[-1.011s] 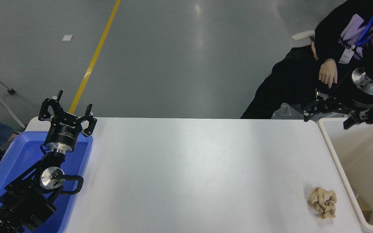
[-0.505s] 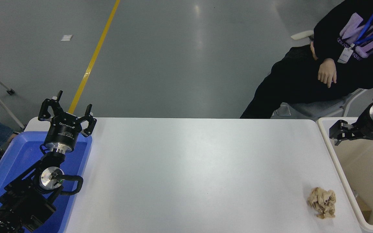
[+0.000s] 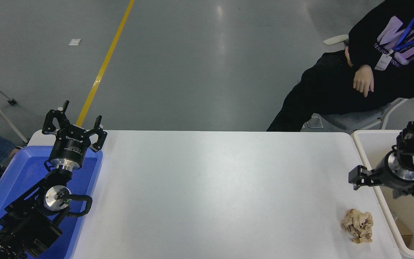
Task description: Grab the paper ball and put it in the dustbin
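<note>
The tan paper ball (image 3: 358,225) lies on the white table (image 3: 214,194) near its front right corner, just left of the dustbin. The cream-white dustbin (image 3: 371,139) stands off the table's right end; only its left part shows. My right gripper (image 3: 376,187) hangs open and empty over the dustbin's left rim, above and slightly right of the ball, apart from it. My left gripper (image 3: 74,126) is open and parked at the lower left over the blue tray.
A shallow blue tray (image 3: 16,172) sits at the table's left end under the left arm. A person in black (image 3: 363,81) sits at the far right behind the table and dustbin. A cardboard scrap (image 3: 404,230) lies inside the dustbin.
My right gripper has come down and toward the camera, from the dustbin's far corner to above its left rim, nearer the paper ball. The ball and left arm have not moved.
</note>
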